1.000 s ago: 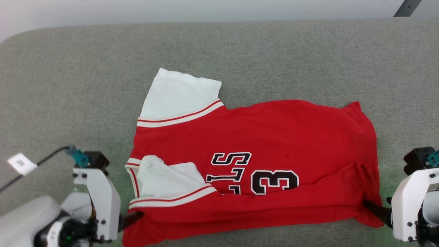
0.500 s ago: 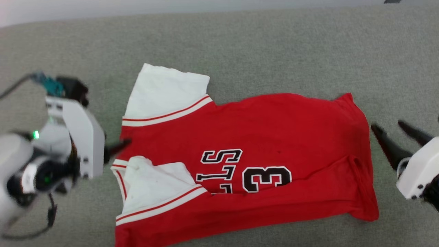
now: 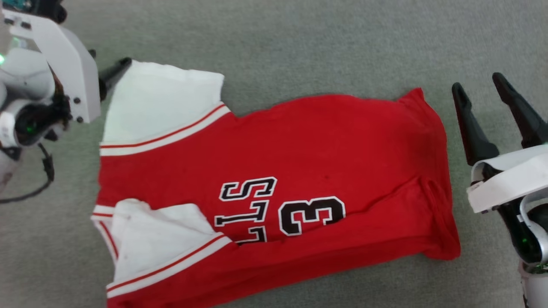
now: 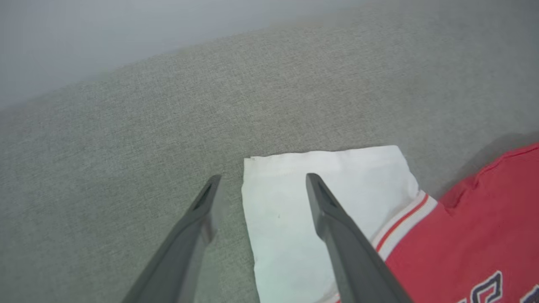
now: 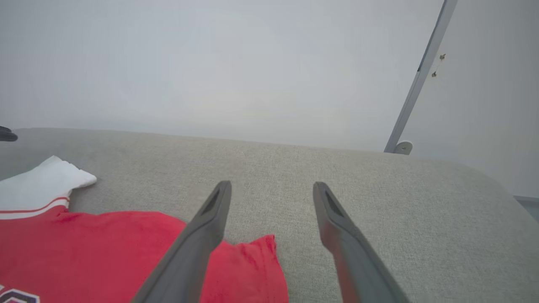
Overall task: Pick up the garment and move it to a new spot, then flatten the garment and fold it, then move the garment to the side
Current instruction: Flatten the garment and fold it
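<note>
Head view: garment (image 3: 325, 141) lay on cushion (image 3: 299, 42), near edge folded over.
Left gripper (image 4: 263, 179): jaws wide, straddling sleeve (image 4: 362, 176) edge.
Right gripper (image 3: 477, 81): jaws wide, beside hem (image 3: 436, 145).
Handling: soft, light, limp; probably best pinched at 2 far corners.

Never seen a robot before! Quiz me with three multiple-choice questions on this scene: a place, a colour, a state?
1. Where is the left gripper relative to the large red jersey shirt with white short sleeves?
A. at the far sleeve's corner
B. over the black number
C. at the red hem

2. What colour is the shirt's lettering?
A. green
B. black edged white
C. yellow

3. How is the right gripper?
A. shut on the shirt
B. shut, empty
C. jaws open, empty

Answers: 1 A, its jaws straddle the sleeve's edge; 2 B, black strokes with white outlines; 3 C, the jaws stand apart with nothing between.
</note>
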Controlling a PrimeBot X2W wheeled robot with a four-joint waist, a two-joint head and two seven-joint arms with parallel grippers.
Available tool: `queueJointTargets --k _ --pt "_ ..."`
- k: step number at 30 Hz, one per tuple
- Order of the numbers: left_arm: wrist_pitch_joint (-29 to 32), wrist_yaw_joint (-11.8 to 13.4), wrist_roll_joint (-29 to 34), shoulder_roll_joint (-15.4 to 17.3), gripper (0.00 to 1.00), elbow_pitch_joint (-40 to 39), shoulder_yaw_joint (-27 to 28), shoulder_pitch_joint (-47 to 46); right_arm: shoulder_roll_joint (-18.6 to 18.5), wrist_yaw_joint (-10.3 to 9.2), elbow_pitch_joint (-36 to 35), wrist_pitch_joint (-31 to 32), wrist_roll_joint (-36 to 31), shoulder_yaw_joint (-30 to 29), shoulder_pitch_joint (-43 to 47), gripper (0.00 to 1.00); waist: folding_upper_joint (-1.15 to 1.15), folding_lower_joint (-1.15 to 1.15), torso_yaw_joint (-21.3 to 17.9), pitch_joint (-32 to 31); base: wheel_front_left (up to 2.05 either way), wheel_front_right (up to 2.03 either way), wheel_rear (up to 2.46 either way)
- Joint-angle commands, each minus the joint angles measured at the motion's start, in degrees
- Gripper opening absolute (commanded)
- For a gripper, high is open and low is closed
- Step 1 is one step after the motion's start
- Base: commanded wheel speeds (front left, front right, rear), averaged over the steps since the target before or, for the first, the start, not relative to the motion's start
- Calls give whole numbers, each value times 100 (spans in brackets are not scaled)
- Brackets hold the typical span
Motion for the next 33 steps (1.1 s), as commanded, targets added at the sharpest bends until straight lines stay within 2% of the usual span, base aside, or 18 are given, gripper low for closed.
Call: queueJointTargets --k 1,7,12,13,15,17,25,26,33 --pt "73 -94 73 -69 100 233 -49 -132 18 -9 59 -69 -77 60 -61 100 0 0 -284 318 0 0 0" --pt "537 -278 112 -267 100 1072 -192 -466 137 -9 186 -81 -88 80 -93 100 0 0 -421 532 0 0 0" --pt "1183 -182 20 -456 100 1723 -378 -526 165 -9 209 69 -54 40 -126 100 0 0 -445 613 0 0 0" --pt "1365 -120 -2 -483 85 1833 -422 -511 171 -9 186 119 -58 41 -152 100 0 0 -447 621 0 0 0" --pt "1642 -65 -27 -551 0 1988 -515 -478 194 -9 172 306 -26 39 -169 100 0 0 -446 635 0 0 0" --pt "1901 -89 -91 -632 0 2039 -598 -434 253 -9 113 515 73 37 -226 100 0 0 -434 642 0 0 0" --pt "1804 -196 -124 -768 0 2096 -518 -596 262 -9 151 1875 315 166 -640 100 0 0 -352 678 0 0 0" --pt "1804 -196 -124 -768 0 2096 -518 -596 262 -9 151 1875 315 166 -640 100 0 0 -352 678 0 0 0" --pt "1660 -323 -94 -953 0 2111 -481 -732 213 -9 843 3152 268 181 -1300 100 0 0 -167 698 0 0 0"
